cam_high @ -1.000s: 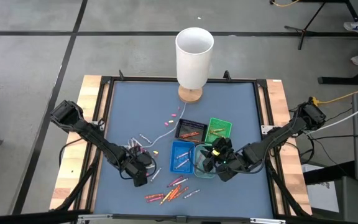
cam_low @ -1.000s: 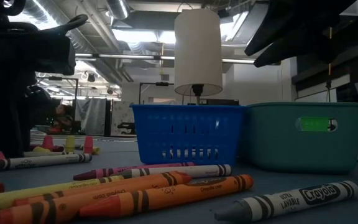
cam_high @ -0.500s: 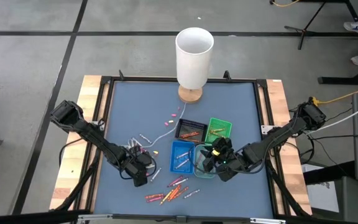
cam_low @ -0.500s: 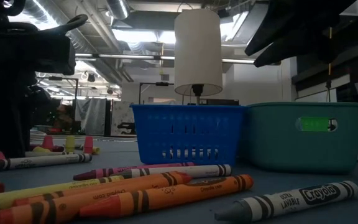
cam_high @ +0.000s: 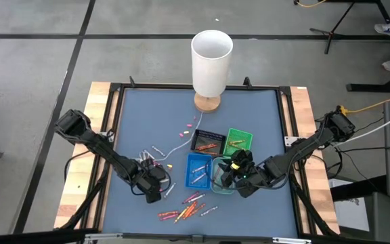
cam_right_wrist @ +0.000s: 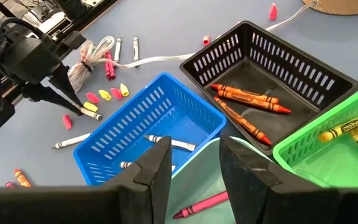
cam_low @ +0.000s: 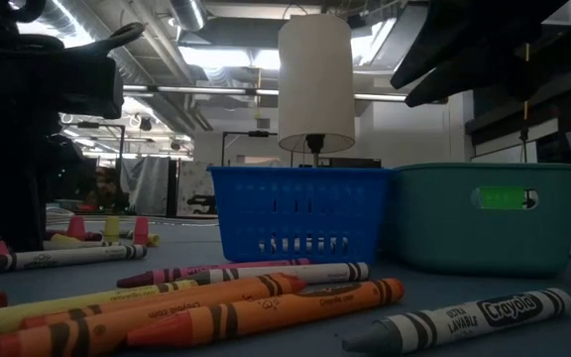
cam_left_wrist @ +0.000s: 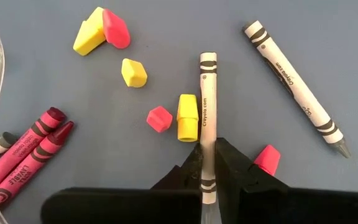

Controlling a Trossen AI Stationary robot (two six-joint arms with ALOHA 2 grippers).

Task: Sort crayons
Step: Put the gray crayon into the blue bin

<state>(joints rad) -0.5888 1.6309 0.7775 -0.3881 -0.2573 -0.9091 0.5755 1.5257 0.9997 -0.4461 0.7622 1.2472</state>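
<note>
Loose crayons (cam_high: pixel 185 207) lie on the blue mat near the front edge, with short yellow and pink pieces (cam_left_wrist: pixel 129 71) farther left. My left gripper (cam_high: pixel 156 184) stands low over the mat, shut on a white crayon (cam_left_wrist: pixel 208 93). My right gripper (cam_right_wrist: pixel 197 165) hangs open above the teal tray (cam_high: pixel 222 181), which holds a pink crayon (cam_right_wrist: pixel 201 204); nothing is between its fingers. The blue tray (cam_high: pixel 198 168) holds white crayons, the black tray (cam_high: pixel 207 141) orange ones, the green tray (cam_high: pixel 239 140) yellow ones. My left gripper pinches the white crayon near its closer end (cam_left_wrist: pixel 208 163) between its two fingers (cam_left_wrist: pixel 188 171). The fingers come steeply from above and lie across the crayon. The crayon points straight away from the gripper, level along the mat; whether it is lifted I cannot tell.
A white lamp (cam_high: pixel 210 61) on a wooden foot stands at the far middle; its white cord (cam_high: pixel 175 148) runs to a bundle (cam_right_wrist: pixel 89 59) beside my left gripper. A second white crayon (cam_left_wrist: pixel 291 81) and two dark pink ones (cam_left_wrist: pixel 30 152) lie close by.
My left gripper has shut on the white crayon without moving from its place; in the low view its dark outline at the left has changed. My right gripper and the trays have kept still.
</note>
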